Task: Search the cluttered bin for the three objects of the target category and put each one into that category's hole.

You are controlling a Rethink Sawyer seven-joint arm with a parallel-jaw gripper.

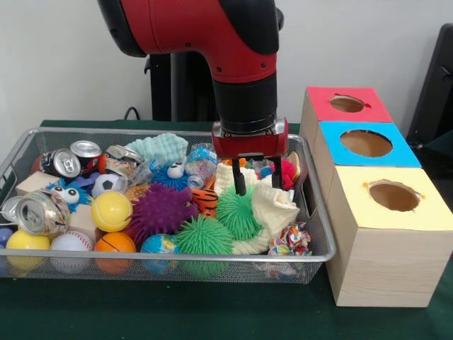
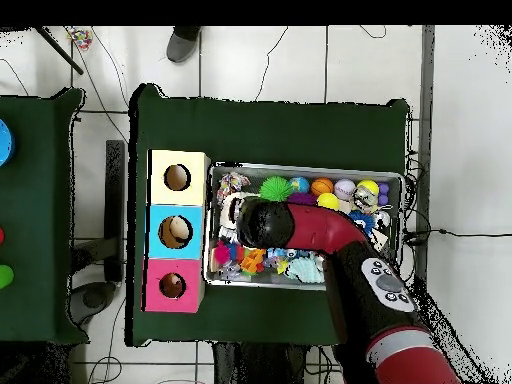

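Note:
The bin (image 1: 170,256) is a wide silver wire-mesh basket full of mixed objects; it also shows in the overhead view (image 2: 300,167). My gripper (image 1: 257,178) hangs over the bin's right part, its two black fingers (image 1: 239,178) spread open with nothing held. The fingertips are just above a cream cloth (image 1: 277,207) and a green spiky ball (image 1: 237,212). To the right of the bin stand three wooden boxes, each with a round hole: red top (image 1: 347,104), blue top (image 1: 367,143), yellow top (image 1: 393,196). In the overhead view the arm (image 2: 268,222) hides the gripper.
The bin also holds crushed cans (image 1: 44,212), a purple spiky ball (image 1: 161,209), a yellow ball (image 1: 112,211), a small basketball (image 1: 115,244), a second green spiky ball (image 1: 204,237) and a mint foam piece (image 1: 164,149). A person's shoe (image 2: 183,42) shows on the floor.

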